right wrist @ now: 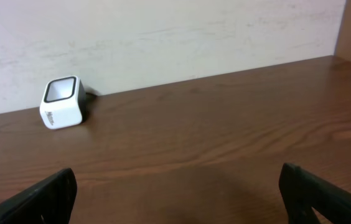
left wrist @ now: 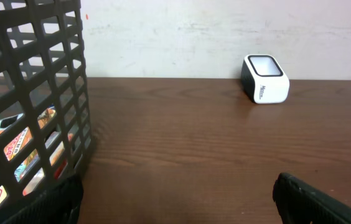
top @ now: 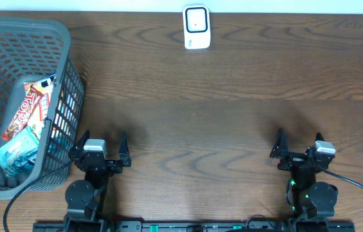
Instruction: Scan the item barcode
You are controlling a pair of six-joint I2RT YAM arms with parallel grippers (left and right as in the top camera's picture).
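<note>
Several snack packets lie in the grey mesh basket [top: 22,26] at the left: an orange-red one [top: 31,108] and a teal one [top: 17,153]. No barcode shows on them. Through the basket wall [left wrist: 38,93] the left wrist view shows bits of the orange packet [left wrist: 20,146]. The white scanner [top: 196,27] with its dark window stands at the table's far edge, also seen as a small white box [left wrist: 266,87] [right wrist: 62,103]. My left gripper [top: 101,143] [left wrist: 178,199] is open and empty beside the basket. My right gripper [top: 298,145] [right wrist: 177,196] is open and empty too.
The basket's right wall stands close to my left gripper's left finger [left wrist: 54,199]. A pale wall runs behind the table's far edge. Bare brown wood [top: 201,129] stretches between the grippers and the scanner.
</note>
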